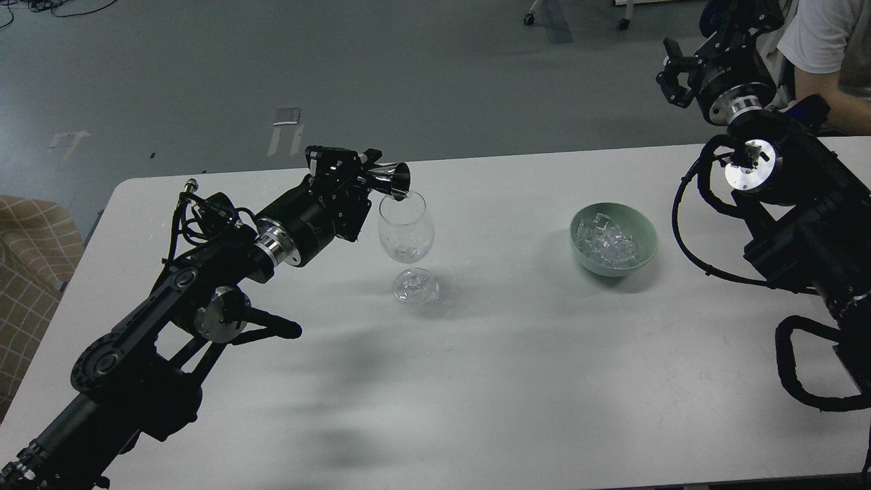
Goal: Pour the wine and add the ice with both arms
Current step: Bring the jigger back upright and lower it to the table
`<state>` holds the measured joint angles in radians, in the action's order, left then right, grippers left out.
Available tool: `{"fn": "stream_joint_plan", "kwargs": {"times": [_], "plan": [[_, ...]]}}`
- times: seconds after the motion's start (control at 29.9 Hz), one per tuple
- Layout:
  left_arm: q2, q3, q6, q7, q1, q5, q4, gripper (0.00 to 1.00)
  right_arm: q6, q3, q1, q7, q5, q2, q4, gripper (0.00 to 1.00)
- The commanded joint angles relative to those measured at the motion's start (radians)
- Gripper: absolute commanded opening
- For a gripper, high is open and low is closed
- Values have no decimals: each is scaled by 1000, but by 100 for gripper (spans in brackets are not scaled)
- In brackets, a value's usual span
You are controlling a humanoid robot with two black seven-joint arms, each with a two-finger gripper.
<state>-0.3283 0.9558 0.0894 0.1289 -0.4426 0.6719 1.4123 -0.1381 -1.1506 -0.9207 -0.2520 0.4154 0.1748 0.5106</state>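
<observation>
My left gripper (pixel 368 174) is shut on a small steel jigger (pixel 391 181), tipped on its side with its mouth over the rim of the clear stemmed wine glass (pixel 406 231). The glass stands upright on the white table (pixel 517 354). A little clear wine (pixel 406 253) lies in the bottom of its bowl. The ice (pixel 610 243), several clear cubes, fills a pale green bowl (pixel 642 233) to the right of the glass. My right gripper (pixel 670 68) is open and empty, held high beyond the table's far right edge, away from the bowl.
A person in a white shirt (pixel 827 47) sits at the far right behind my right arm. A checked cushion (pixel 27 252) lies left of the table. Grey floor lies beyond the table's far edge.
</observation>
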Motion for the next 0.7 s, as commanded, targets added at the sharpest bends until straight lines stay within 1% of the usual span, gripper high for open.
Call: {"fn": "stream_joint_plan", "kwargs": {"times": [0.0, 0.47, 0.67], "plan": [[-2, 0, 1, 1, -8, 2, 4, 18, 0, -1, -1, 0, -1, 0, 0, 100], [-35, -2, 4, 0, -45, 49, 17, 18, 0, 0, -1, -1, 0, 2, 0, 100], [-49, -8, 6, 0, -67, 129, 27, 18, 0, 0, -1, -1, -1, 2, 0, 100]]}}
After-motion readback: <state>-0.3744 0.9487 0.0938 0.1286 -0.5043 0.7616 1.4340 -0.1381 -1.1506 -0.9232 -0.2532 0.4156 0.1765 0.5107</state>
